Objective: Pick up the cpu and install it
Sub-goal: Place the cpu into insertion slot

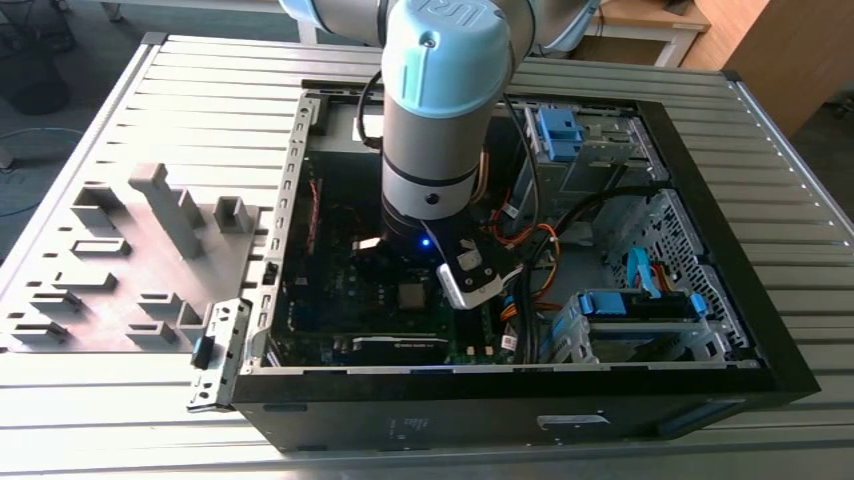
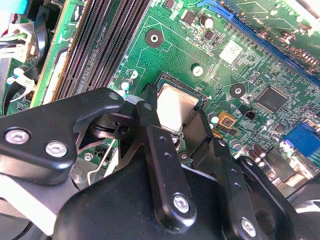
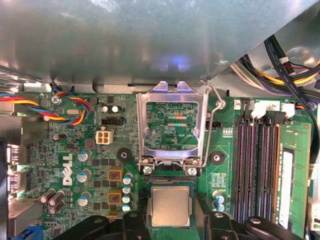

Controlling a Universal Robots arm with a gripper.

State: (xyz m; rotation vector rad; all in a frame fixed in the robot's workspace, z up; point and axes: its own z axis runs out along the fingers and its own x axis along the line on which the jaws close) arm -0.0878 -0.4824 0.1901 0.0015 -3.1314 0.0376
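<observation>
The cpu (image 3: 170, 206), a small square chip with a silver-grey top, lies flat in the socket on the green motherboard (image 3: 75, 170). In the second wrist view the cpu (image 2: 173, 104) shows between the two black fingers (image 2: 150, 120). My gripper (image 3: 172, 222) straddles the socket, one finger on each side, with each finger against the chip's edge. The gripper (image 2: 175, 107) is closed on the chip. The socket's metal load plate (image 3: 170, 125) stands swung open beside the chip, and its wire lever (image 3: 215, 102) is raised.
The arm (image 1: 434, 150) reaches down into the open computer case (image 1: 534, 400). Memory slots (image 3: 255, 170) run close beside the socket, and cable bundles (image 3: 295, 65) hang near them. A grey fixture tray (image 1: 120, 270) lies on the slatted table at the exterior view's left.
</observation>
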